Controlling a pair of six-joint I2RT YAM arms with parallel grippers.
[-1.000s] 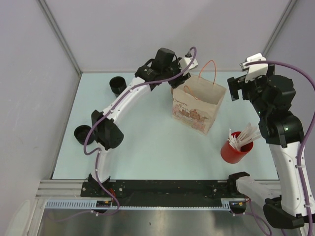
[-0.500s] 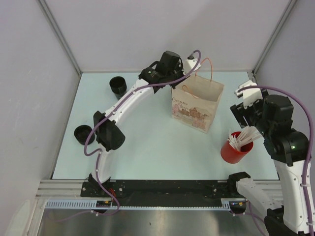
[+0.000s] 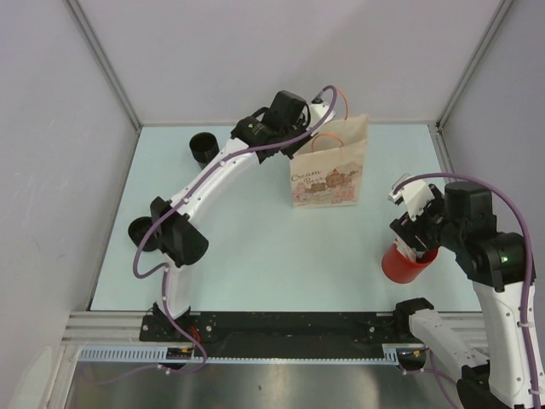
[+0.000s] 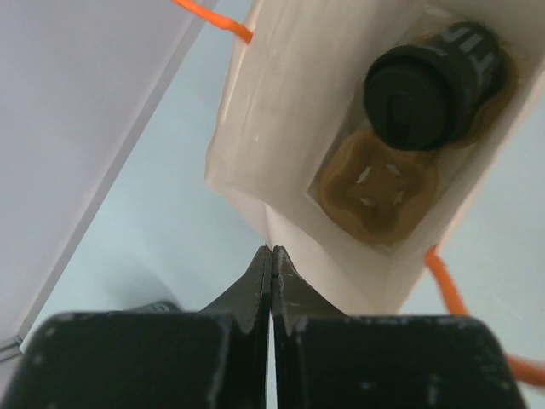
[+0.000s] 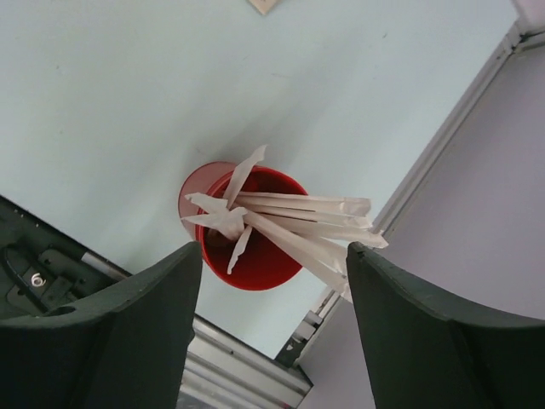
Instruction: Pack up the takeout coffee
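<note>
Bag [image 3: 328, 170] centre-back; coffee cup [image 4: 434, 81] inside, seemingly on carrier [image 4: 379, 183]; straw holder [image 3: 402, 264] front-right; loose cups [image 3: 203, 147] left.

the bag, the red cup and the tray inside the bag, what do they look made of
The bag looks like matte tan paper: creased, printed. The red cup is probably plastic, smooth with slight sheen. The tray seems moulded pulp, dull and fibrous, though blurred.

The gripper [image 4: 271, 256] pinches the paper bag [image 4: 272, 111], a black cup [image 4: 426, 85] and carrier [image 4: 379, 192] inside.
</note>
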